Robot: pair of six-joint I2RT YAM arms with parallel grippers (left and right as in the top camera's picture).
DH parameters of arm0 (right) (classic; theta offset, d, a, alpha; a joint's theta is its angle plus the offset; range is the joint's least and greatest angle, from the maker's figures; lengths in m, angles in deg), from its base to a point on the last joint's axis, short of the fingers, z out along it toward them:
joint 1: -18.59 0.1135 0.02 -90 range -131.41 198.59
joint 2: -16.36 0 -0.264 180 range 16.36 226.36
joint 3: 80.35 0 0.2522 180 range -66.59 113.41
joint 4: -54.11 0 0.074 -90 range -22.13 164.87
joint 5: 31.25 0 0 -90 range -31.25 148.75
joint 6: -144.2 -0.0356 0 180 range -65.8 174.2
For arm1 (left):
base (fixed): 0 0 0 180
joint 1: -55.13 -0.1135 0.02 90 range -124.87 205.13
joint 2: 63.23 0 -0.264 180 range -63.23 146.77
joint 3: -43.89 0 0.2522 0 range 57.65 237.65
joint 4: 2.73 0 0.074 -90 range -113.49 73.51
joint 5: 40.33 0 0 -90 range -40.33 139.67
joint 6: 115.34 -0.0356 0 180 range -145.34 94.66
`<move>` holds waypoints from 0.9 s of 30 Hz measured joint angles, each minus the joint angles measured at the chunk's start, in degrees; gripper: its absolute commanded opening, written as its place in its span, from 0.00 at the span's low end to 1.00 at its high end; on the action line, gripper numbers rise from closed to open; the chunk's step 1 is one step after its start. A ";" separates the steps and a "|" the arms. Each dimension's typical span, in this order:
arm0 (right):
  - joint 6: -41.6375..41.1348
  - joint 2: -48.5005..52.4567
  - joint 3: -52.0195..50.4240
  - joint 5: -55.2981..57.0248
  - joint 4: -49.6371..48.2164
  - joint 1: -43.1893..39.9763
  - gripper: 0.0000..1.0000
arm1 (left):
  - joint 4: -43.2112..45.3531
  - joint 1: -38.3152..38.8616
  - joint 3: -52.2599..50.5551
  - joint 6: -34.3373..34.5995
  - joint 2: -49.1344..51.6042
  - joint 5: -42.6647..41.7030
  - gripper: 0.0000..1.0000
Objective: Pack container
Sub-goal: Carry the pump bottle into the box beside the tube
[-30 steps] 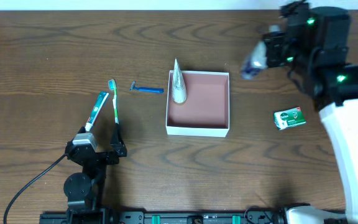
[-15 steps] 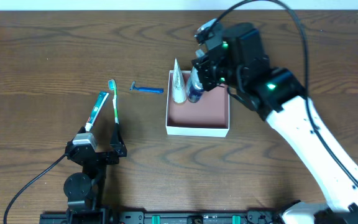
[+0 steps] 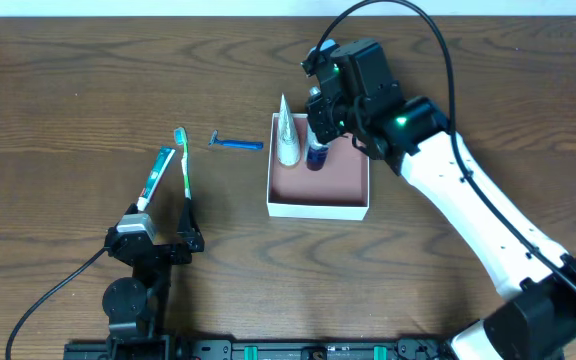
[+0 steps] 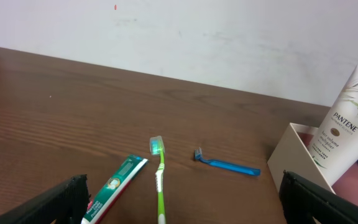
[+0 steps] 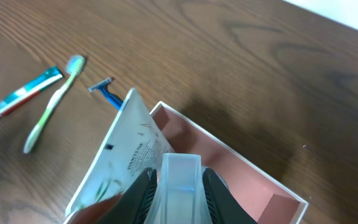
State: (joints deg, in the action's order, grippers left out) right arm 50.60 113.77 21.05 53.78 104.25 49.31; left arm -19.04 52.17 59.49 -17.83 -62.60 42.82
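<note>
The container [image 3: 353, 208] is a square white box with a pink inside at the table's middle; it also shows in the right wrist view [image 5: 241, 163] and the left wrist view [image 4: 294, 155]. A white Pantene tube [image 3: 287, 135] leans in its left side. My right gripper [image 3: 318, 140] is shut on a clear bottle with a blue base [image 3: 315, 155] and holds it inside the container next to the tube; its clear top [image 5: 179, 180] shows between the fingers. My left gripper [image 3: 156, 240] is open and empty at the front left.
A toothpaste tube [image 3: 155, 175], a green toothbrush [image 3: 184, 160] and a blue razor [image 3: 236, 144] lie left of the container. They also show in the left wrist view: toothpaste [image 4: 114, 188], toothbrush [image 4: 160, 180], razor [image 4: 227, 165].
My right arm swung from the far right to over the container and lowered the clear bottle into it beside the white tube. The left arm has not moved.
</note>
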 measured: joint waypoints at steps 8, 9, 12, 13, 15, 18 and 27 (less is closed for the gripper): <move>0.57 4.37 0.00 0.55 -2.03 0.00 0.07 | 0.00 0.00 0.00 0.00 0.00 0.00 0.98; 0.72 4.76 0.00 0.57 -2.19 0.00 0.06 | 0.00 0.00 0.00 0.00 0.00 0.00 0.98; 1.11 6.03 0.00 0.72 -3.13 0.00 0.06 | 0.00 0.00 0.00 0.00 0.00 0.00 0.98; 1.14 6.34 0.00 0.76 -3.39 0.00 0.06 | 0.00 0.00 0.00 0.00 0.00 0.00 0.98; 1.27 7.26 0.00 0.74 -3.91 0.00 0.06 | 0.00 0.00 0.00 0.00 0.00 0.00 0.98; 1.31 8.48 0.00 0.81 -4.59 0.00 0.06 | 0.00 0.00 0.00 0.00 0.00 0.02 0.98; 1.51 9.09 -0.02 1.01 -6.49 0.00 0.36 | 0.00 0.00 0.00 0.00 0.00 0.00 0.98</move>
State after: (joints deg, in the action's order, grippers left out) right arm 52.11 122.86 21.02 54.79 97.76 49.31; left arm -19.04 52.17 59.49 -17.83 -62.60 42.82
